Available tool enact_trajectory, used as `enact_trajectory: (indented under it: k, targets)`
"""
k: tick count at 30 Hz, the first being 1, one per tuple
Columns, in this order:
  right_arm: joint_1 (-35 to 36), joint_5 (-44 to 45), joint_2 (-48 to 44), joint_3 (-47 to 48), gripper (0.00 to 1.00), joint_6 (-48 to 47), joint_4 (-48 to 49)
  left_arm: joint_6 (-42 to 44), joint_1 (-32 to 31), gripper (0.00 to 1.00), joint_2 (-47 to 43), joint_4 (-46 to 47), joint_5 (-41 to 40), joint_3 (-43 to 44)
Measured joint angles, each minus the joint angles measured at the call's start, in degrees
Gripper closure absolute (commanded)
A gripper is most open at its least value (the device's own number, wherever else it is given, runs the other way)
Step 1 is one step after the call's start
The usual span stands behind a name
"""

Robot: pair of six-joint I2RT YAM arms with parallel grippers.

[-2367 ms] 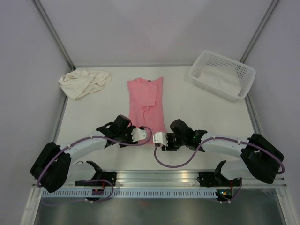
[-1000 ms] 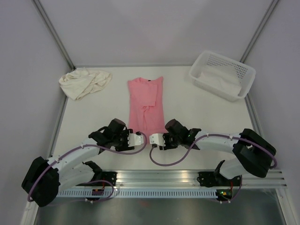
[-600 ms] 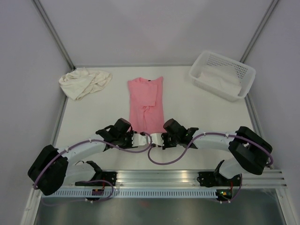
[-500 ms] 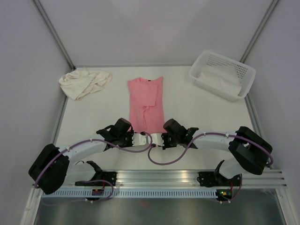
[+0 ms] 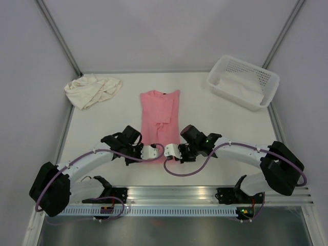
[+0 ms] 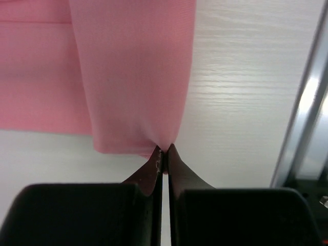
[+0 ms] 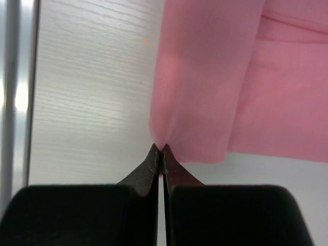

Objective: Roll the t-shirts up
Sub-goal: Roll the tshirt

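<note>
The salmon pink t-shirt (image 5: 159,115), folded into a long strip, lies mid-table. Its near hem is pinched at both corners. My left gripper (image 5: 155,150) is shut on the hem's left corner, the pink cloth (image 6: 138,77) bunching up from the tips of the left gripper (image 6: 164,148). Just to the right, my right gripper (image 5: 167,150) is shut on the other corner; in its wrist view the pink shirt (image 7: 215,77) rises from the closed tips of the right gripper (image 7: 161,148). A cream t-shirt (image 5: 92,89) lies crumpled at the far left.
A white perforated basket (image 5: 261,77) with white cloth inside stands at the far right. A metal rail (image 5: 169,195) runs along the near edge behind both grippers, also seen as a rail (image 6: 302,118) in the left wrist view. White walls close off the table's sides.
Both grippers have closed on the pink shirt's near hem. The shirt's far end has slid a little toward the arms, and both wrists have drawn back slightly.
</note>
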Motion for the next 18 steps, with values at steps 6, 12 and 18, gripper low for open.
enact_trajectory:
  k: [6,12,18]
  targets:
    - [-2.4,-7.8,-0.7,3.8,1.00,-0.8,-8.7,1.0,0.2,0.98,-1.1,-10.2,6.8,2.1]
    - [-6.4,-12.8,1.9,5.7,1.00,0.7,-9.7,1.0,3.7,0.98,3.0,-15.5,11.5,6.7]
    - [-8.3,-12.7,7.3,7.3,1.00,4.6,-6.2,1.1,14.9,0.95,11.8,-17.6,15.8,13.4]
